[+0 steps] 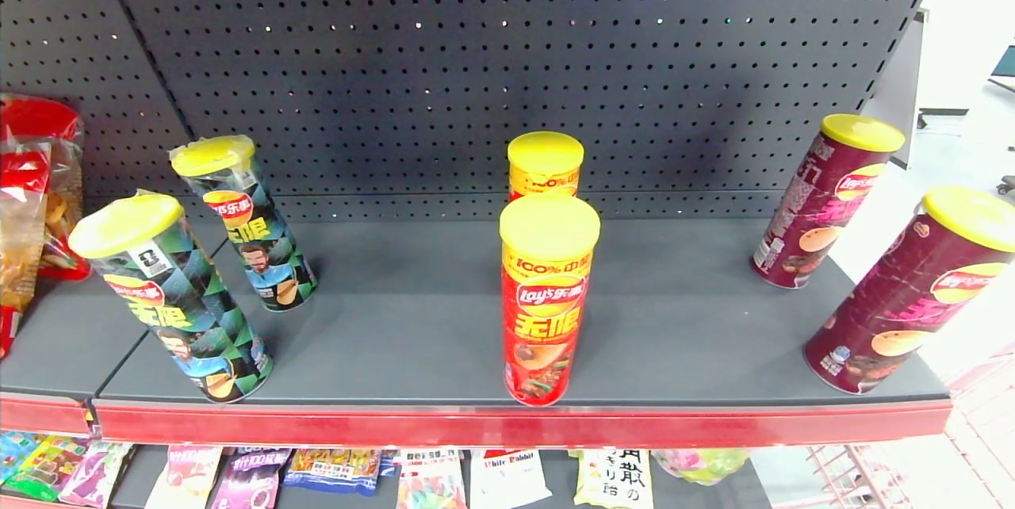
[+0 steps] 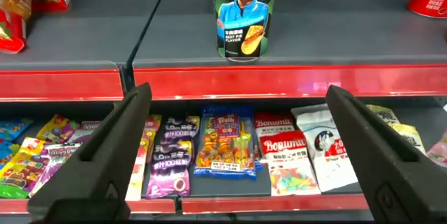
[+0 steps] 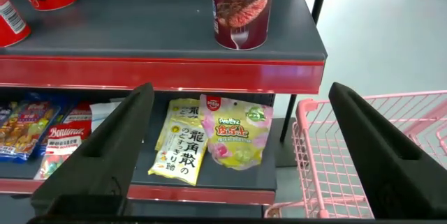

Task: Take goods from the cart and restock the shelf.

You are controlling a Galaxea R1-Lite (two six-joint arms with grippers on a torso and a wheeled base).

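Both arms look to be between placements. The left gripper point(image 2: 239, 93) has its fingers spread wide with nothing between them, and so does the right gripper point(image 3: 242, 90). Each sits low in front of the shelf's red front edge.

On the shelf point(image 1: 412, 311), six chip cans stand upright in pairs:
- the green-black cans point(image 1: 170, 303) at 9 o'clock
- the red cans point(image 1: 547, 299) in the middle
- the maroon cans point(image 1: 904, 295) at 3 o'clock

Bare board lies between the groups.

The next move probably calls for swinging an arm towards the pink cart point(image 3: 377, 97), which stands at about 4 o'clock of the shelf. There it would close on a fresh can, then lift it clear of the red lip and into a gap without toppling its neighbours.

Only a corner of the cart's wire basket is in frame, so the goods it carries cannot be told. The rear red can is half hidden behind the front one. On the lower tier the candy bags point(image 2: 223, 144) are cut off by the gripper fingers.
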